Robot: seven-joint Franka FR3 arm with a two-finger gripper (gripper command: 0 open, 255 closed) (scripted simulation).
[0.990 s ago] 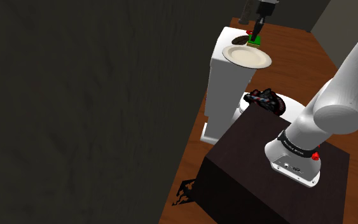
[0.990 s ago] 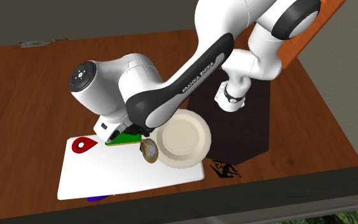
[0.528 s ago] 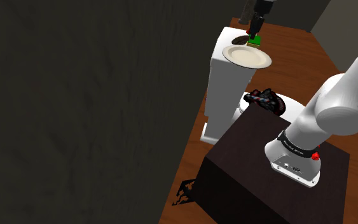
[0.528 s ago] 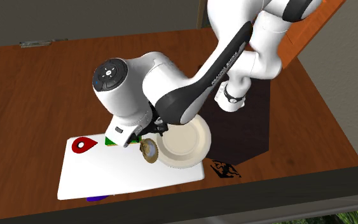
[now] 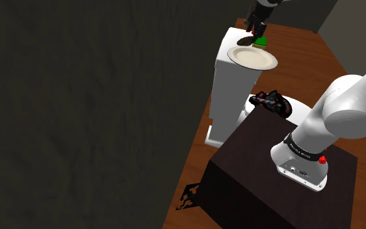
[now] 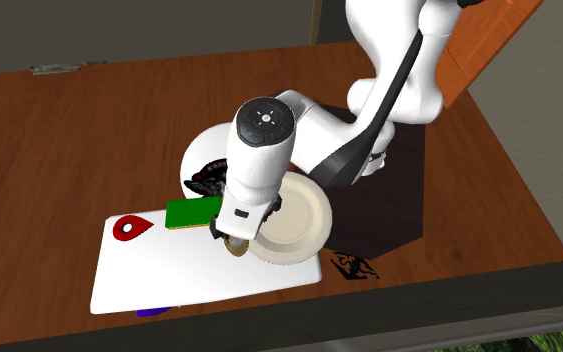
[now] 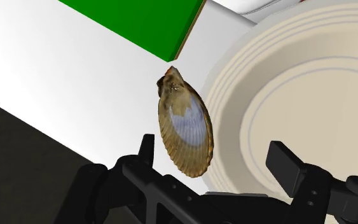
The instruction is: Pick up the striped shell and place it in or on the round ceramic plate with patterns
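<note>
Hovering over the shell with the gripper spread wide, gripping nothing; swung from the green block toward the plate since before.

brown-blue shell, cream plate, green block

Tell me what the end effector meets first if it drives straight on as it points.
Probably the shell, lying on the white top between its open fingers, beside the plate; depth is unclear.
</note>
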